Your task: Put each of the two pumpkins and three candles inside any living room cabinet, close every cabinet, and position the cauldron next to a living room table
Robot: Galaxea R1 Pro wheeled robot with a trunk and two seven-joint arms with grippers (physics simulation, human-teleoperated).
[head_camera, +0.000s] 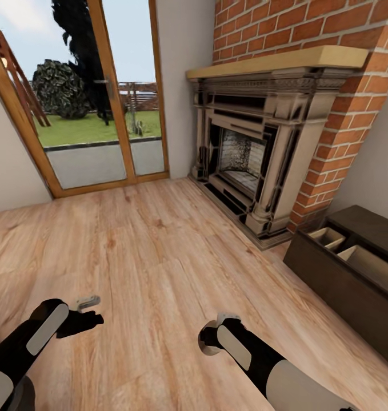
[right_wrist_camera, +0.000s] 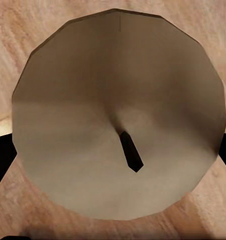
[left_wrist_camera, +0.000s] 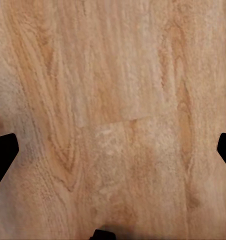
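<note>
Candle (right_wrist_camera: 118, 115), count one: tan, flat-topped, dark wick at centre; sits between the right gripper (head_camera: 208, 338) fingers, whose dark tips show at either flank of it, closed on its sides by my reading; its axis runs along the fingers; held above the plank floor (head_camera: 159, 251). Cabinet (head_camera: 354, 285), count one: dark brown, open at the top with tan compartments showing; lies ahead and to the right of the laden fingers; right arm nearer. Left gripper (head_camera: 82, 319): fingers spread wide, nothing between them. Fireplace (head_camera: 245, 148), count one, ahead.
</note>
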